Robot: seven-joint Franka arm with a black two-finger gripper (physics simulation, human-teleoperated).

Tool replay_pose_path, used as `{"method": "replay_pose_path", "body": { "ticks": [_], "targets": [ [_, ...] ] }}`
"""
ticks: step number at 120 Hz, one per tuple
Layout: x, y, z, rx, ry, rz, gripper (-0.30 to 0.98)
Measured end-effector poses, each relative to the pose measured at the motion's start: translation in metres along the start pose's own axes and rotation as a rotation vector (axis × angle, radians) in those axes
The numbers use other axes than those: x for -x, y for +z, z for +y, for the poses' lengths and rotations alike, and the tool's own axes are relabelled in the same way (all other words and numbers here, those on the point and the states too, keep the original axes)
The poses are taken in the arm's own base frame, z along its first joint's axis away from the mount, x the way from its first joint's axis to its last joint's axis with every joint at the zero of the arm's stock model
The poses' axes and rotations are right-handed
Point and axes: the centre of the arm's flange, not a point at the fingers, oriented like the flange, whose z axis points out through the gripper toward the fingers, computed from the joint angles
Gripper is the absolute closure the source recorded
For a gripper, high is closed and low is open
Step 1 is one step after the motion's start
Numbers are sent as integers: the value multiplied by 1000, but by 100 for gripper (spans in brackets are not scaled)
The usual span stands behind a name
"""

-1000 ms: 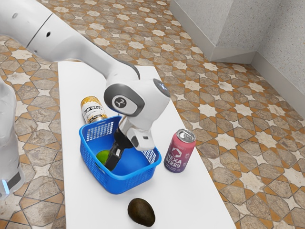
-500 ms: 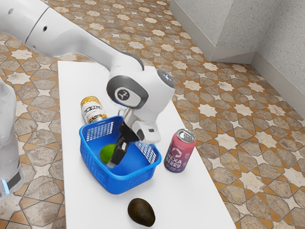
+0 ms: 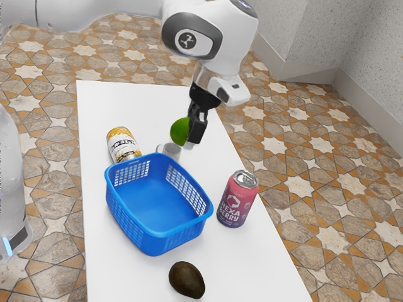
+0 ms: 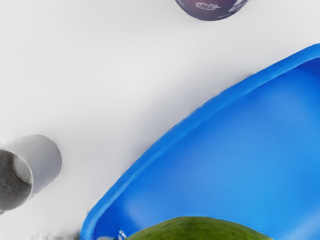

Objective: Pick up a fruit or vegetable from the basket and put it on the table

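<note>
My black gripper (image 3: pixel 196 128) is raised above the table, beyond the basket's far rim in the exterior view, shut on a green fruit (image 3: pixel 180 131) that looks like a lime or avocado. One finger hides part of the fruit. Below it stands the blue basket (image 3: pixel 161 234), with nothing visible inside. In the wrist view the green fruit (image 4: pixel 200 230) is a large blurred shape at the lower edge, and the basket (image 4: pixel 187 125) lies beneath my hand. The white table (image 3: pixel 104 264) carries the basket.
A pink-purple can (image 3: pixel 234 204) stands beside the basket toward the exterior view's right. A yellow-white can (image 3: pixel 123 145) and a grey mug (image 3: pixel 170 151) are near its far side. A dark avocado (image 3: pixel 187 280) lies on the table at its near side.
My gripper has risen out of the basket with the green fruit and moved toward the exterior view's upper right. The basket, cans and dark avocado have stayed put.
</note>
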Motion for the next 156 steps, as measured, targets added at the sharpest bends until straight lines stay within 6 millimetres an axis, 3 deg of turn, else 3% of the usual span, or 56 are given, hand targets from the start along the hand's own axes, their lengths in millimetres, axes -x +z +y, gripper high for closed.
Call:
{"method": "replay_pose_path", "body": {
  "ticks": [26,53,72,105,120,136,156],
  "targets": [
    [9,-6,-72,29,-169,-15,32],
    [28,-7,-154,55,-371,-14,31],
    [38,6,-202,76,-480,-28,31],
    [41,48,-279,134,-609,-57,31],
    [37,70,-301,148,-636,-72,32],
    [33,82,-312,151,-647,-74,31],
    [32,82,-315,138,-656,-61,12]
  ]
}}
